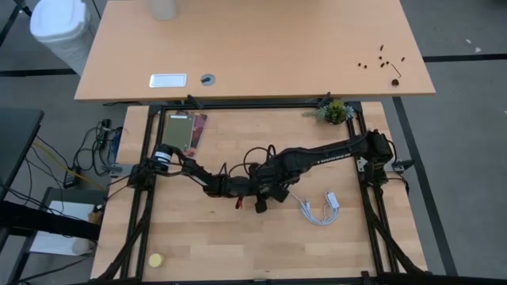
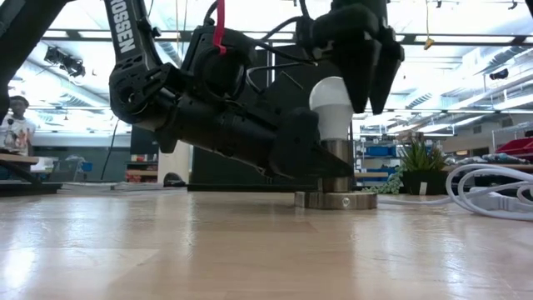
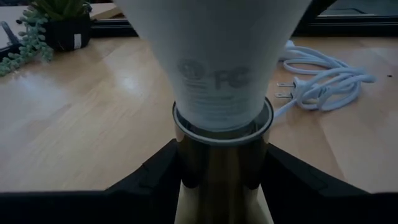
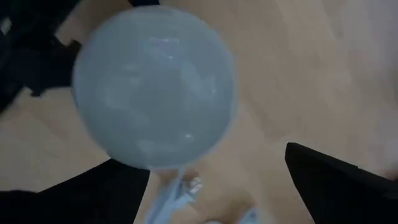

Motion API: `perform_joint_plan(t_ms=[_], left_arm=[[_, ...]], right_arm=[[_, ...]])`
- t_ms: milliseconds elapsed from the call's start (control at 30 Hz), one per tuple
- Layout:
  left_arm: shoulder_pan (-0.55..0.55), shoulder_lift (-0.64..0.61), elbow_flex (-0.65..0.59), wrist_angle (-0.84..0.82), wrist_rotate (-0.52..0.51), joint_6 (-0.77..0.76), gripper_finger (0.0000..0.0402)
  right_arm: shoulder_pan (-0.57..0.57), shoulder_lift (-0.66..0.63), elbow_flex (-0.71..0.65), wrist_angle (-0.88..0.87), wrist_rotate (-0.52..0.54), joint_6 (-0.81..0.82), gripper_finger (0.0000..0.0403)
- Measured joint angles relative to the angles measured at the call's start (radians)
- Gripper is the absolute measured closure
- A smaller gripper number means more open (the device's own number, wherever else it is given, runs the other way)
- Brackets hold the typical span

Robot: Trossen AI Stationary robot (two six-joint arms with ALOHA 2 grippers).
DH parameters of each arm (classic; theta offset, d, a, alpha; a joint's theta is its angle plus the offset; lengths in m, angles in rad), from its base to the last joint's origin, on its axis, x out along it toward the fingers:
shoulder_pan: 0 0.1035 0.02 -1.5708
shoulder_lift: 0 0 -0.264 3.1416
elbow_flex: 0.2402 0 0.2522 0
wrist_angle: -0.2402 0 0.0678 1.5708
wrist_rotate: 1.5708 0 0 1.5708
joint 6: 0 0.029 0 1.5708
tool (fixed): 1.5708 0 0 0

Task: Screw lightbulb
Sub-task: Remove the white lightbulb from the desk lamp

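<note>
Lightbulb [image 2: 331,100]: upright in its metal socket [image 2: 336,179] near the table's [image 1: 198,245] middle, left gripper [image 3: 221,180] clamping the socket to steady it, right gripper [image 2: 366,71] above, fingers spread beside the glass, apparently for twisting.

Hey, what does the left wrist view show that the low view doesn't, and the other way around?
Only the left wrist view: printed markings on the lightbulb and the plug prongs on the white cable. Only the low view: the right gripper above the bulb, the round socket base, and a person in the room behind. Both: bulb standing upright in its socket, the potted plant.
</note>
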Motion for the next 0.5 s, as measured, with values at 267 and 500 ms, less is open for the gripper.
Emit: perform_joint_plan(t_ms=[267, 500], left_arm=[[0.000, 0.000, 0.000, 0.000, 0.006, 0.000, 0.0213], [0.000, 0.000, 0.001, -0.003, 0.005, 0.001, 0.0213]], right_arm=[[0.007, -0.001, 0.001, -0.103, 0.029, -0.056, 0.0030], [0.101, -0.003, 0.005, 0.045, 0.093, -0.096, 0.0030]])
